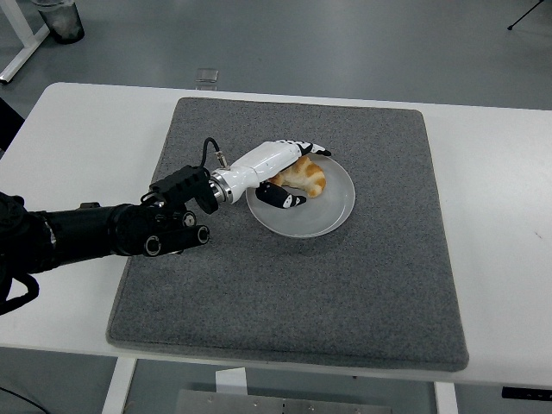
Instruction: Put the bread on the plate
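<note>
We judge the release step in hand: the croissant (303, 178) lies on the plate (338, 205) (toward its 10 o'clock rim), our left robot hand (289, 172) spread open around it, so next withdraw cleanly.

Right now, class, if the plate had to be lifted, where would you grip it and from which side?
Grip the plate at its bare right rim, coming in from the right. The rim is thin and low on the mat, so pinch its edge. The bread and left hand crowd the upper left.
</note>
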You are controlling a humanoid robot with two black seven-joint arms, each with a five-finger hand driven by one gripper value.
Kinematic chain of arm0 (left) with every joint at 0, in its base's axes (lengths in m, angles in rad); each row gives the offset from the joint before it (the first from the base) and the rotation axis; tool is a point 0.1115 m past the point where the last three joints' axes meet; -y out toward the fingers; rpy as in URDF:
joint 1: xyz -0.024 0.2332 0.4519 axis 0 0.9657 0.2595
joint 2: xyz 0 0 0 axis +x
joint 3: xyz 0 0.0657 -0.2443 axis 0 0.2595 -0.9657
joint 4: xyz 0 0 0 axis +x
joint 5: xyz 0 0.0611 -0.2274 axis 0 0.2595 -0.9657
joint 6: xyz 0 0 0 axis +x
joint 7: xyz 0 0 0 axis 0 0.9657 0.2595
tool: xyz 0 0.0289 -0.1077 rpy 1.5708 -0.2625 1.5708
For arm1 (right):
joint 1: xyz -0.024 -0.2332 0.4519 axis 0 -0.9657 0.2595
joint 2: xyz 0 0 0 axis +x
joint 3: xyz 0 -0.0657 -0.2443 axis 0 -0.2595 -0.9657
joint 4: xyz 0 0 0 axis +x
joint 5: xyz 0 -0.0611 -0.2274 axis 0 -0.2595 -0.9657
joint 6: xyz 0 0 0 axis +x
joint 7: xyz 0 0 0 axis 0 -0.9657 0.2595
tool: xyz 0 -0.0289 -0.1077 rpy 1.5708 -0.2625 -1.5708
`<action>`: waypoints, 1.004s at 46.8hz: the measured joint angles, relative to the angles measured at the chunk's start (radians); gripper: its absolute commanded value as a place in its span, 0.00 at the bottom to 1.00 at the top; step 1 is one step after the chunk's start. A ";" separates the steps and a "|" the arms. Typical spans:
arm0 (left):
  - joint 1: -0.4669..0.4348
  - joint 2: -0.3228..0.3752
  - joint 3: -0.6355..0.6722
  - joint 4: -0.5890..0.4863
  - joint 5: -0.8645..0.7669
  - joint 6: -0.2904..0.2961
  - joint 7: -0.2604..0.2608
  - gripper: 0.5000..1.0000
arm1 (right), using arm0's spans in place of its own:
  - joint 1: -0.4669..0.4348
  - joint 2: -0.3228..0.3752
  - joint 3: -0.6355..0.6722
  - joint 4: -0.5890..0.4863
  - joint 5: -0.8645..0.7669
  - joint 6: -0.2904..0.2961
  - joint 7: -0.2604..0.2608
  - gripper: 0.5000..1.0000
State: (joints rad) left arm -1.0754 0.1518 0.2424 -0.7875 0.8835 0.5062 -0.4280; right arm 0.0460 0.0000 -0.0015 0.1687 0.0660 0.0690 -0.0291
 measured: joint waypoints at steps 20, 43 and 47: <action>-0.017 0.035 -0.149 -0.013 -0.001 -0.026 0.001 0.98 | 0.000 0.000 0.000 0.000 0.000 0.000 0.000 0.90; -0.054 0.149 -0.575 0.165 -0.437 -0.662 0.016 0.98 | 0.000 0.000 0.000 0.000 -0.001 0.000 0.000 0.90; -0.065 0.148 -0.576 0.250 -0.513 -0.739 0.016 0.98 | 0.000 0.000 0.000 0.000 -0.001 0.000 0.000 0.90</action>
State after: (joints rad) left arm -1.1409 0.2997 -0.3331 -0.5377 0.3701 -0.2332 -0.4124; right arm 0.0459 0.0000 -0.0015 0.1686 0.0650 0.0691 -0.0291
